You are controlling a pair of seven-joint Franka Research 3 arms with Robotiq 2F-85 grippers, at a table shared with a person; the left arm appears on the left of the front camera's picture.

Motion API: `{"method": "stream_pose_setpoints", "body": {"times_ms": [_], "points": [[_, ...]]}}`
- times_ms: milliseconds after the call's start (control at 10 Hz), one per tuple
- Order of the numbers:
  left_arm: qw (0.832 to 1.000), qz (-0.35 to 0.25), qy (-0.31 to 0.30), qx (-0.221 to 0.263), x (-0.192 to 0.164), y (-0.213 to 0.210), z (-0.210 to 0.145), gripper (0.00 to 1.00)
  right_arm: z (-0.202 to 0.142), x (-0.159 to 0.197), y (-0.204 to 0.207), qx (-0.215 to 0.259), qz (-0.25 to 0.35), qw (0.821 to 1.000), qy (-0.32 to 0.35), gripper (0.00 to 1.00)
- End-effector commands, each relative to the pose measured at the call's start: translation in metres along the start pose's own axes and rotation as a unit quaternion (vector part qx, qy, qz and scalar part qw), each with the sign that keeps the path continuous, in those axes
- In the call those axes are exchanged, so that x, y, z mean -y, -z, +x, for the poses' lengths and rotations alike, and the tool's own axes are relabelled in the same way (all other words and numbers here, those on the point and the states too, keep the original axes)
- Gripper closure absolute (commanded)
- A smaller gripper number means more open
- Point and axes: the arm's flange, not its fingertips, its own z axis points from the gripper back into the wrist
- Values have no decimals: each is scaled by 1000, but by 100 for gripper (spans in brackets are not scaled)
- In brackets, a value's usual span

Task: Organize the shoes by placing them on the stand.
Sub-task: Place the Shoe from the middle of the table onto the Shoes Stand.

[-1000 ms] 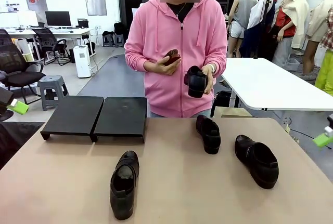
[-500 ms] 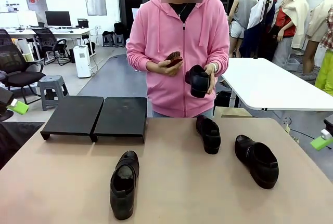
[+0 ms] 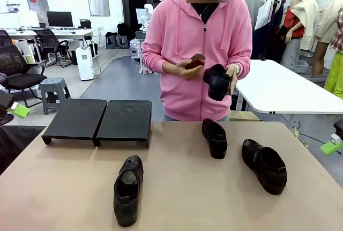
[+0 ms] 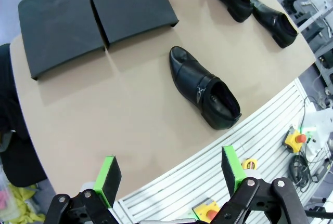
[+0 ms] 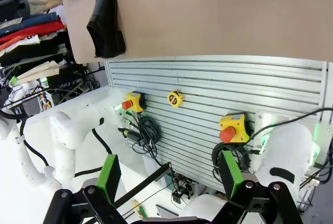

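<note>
Three glossy black shoes lie on the tan table: one near the front (image 3: pixel 127 189), one in the middle (image 3: pixel 215 137), one to the right (image 3: pixel 264 165). A person in a pink hoodie holds a fourth shoe (image 3: pixel 218 82) in one hand and a reddish-brown object (image 3: pixel 194 62) in the other. The stand (image 3: pixel 96 119), two black sloped platforms side by side, sits bare at the far left. My left gripper (image 4: pixel 169 174) hangs open above the table's near edge, facing the front shoe (image 4: pixel 205 89) and the stand (image 4: pixel 96 21). My right gripper (image 5: pixel 169 174) is open over the robot base, off the table.
Table (image 5: pixel 208 16) ends at a slatted base panel with emergency stop buttons (image 5: pixel 231 129) and cables. A white table (image 3: pixel 278 89) stands behind on the right. Office chairs and a stool are at the far left. Bare tabletop lies between the shoes and the stand.
The person has shifted to the right, carrying the held shoe and the reddish-brown object along. The shoes on the table and both arms have stayed put.
</note>
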Motion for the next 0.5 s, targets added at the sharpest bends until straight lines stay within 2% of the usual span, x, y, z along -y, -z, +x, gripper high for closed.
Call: {"method": "stream_pose_setpoints", "body": {"times_ms": [0, 100, 200, 300, 400], "points": [[1000, 0, 0, 0, 0, 0, 0, 0, -2, -1, -4, -2, 4, 1000, -4, 0], [1000, 23, 10, -16, 20, 0, 21, 0, -2, -1, -4, -2, 4, 1000, -4, 0], [997, 25, 36, -65, 56, 26, 45, 0, -2, -1, -4, -2, 4, 1000, -4, 0], [989, 84, 46, -117, 97, 64, 64, 0, -2, -1, -4, -2, 4, 1000, -4, 0], [979, 75, 97, -161, 149, 110, 66, 0, -2, -1, -4, -2, 4, 1000, -4, 0]]}}
